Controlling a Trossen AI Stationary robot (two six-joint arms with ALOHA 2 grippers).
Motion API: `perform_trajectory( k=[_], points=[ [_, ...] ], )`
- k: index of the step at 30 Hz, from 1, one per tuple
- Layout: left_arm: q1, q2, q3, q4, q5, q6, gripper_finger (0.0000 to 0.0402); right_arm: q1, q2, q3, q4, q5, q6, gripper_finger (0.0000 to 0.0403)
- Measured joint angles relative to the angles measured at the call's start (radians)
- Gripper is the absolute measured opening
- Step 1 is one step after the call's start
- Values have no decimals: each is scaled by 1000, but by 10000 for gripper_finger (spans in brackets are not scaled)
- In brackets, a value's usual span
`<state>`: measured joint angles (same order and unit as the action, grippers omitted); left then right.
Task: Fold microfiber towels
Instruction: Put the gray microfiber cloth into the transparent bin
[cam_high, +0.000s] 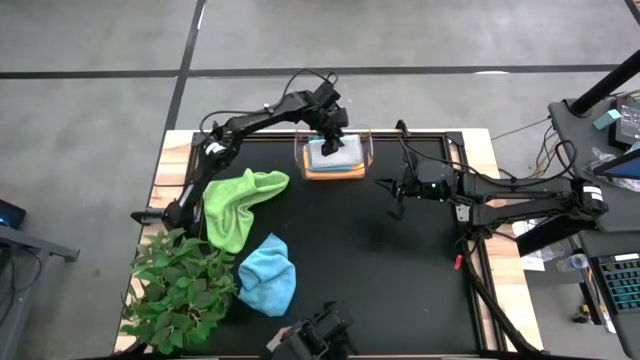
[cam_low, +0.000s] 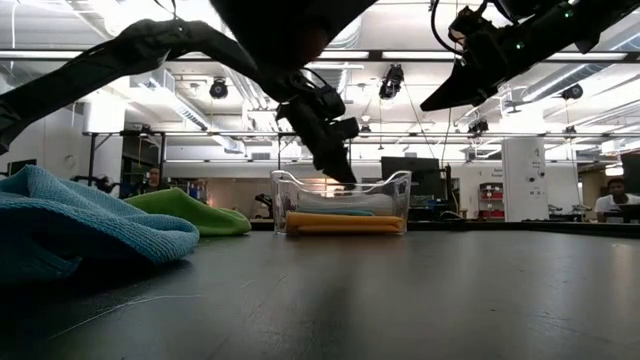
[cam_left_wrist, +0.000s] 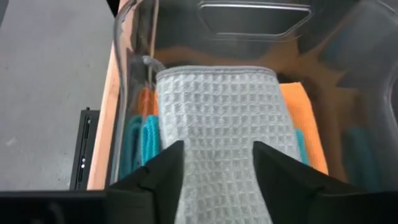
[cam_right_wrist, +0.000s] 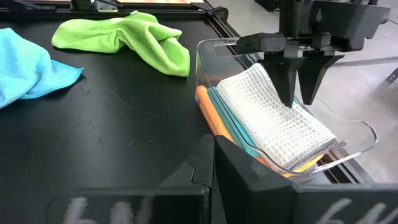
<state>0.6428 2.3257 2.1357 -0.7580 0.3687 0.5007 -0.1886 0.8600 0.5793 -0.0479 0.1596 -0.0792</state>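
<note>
Between left gripper (cam_left_wrist: 217, 171) fingers: grey-white towel (cam_left_wrist: 224, 130), folded, atop bin (cam_right_wrist: 357, 134) stack.

Free room and obstacles. The desk (cam_high: 400, 270) offers open black surface across its middle and right half, between the clear bin (cam_high: 366, 150) at the far edge and the near edge. The bin's mouth is occupied by the left gripper (cam_high: 331, 146), whose parted fingers (cam_right_wrist: 288, 78) stand above the grey-white towel (cam_right_wrist: 273, 121). The right gripper (cam_high: 392, 197) hangs just beside the bin. On the left, the lime green towel (cam_high: 240, 200), light blue towel (cam_high: 268, 275) and plant (cam_high: 175, 285) block passage.
</note>
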Motion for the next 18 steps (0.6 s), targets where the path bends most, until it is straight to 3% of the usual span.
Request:
perform_trajectory(
  k=[4,8,13,18],
  points=[
    [1,-1,7,7,-3,2,209,0,0,-3,0,0,0,9],
    [-6,-34,13,-38,-5,27,212,-2,7,-9,0,0,4,9],
    [-7,-102,-10,-152,-8,89,185,-52,71,32,1,0,18,9],
    [-6,-135,-32,-193,-12,111,133,-144,187,172,-69,-2,-44,9]
  ],
)
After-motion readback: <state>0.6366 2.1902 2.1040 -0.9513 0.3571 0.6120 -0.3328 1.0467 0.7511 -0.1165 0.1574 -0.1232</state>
